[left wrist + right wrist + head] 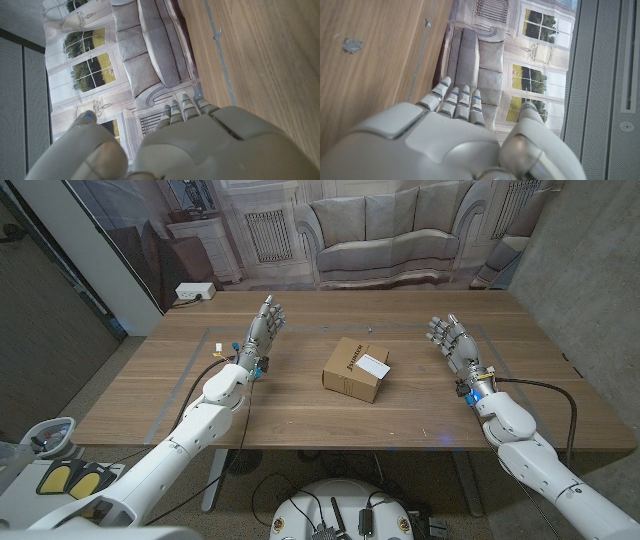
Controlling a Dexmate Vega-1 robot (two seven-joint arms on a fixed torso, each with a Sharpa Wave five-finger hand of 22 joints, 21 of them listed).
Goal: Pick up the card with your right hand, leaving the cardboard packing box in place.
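A small brown cardboard packing box (354, 371) stands at the middle of the wooden table (300, 415). A white card (372, 364) lies on its top, toward the right side. My right hand (449, 339) is raised to the right of the box, well apart from it, fingers extended and holding nothing. My left hand (266, 327) stands to the left of the box, fingers straight and apart, also holding nothing. The right wrist view shows my right hand (450, 135) from behind with fingers stretched out; the left wrist view shows my left hand (180, 140) the same way.
Faint tape lines (210, 340) mark a rectangle on the tabletop. A white power strip (194, 291) lies on the table at the far left corner. A printed backdrop of a sofa (390, 230) stands behind the table.
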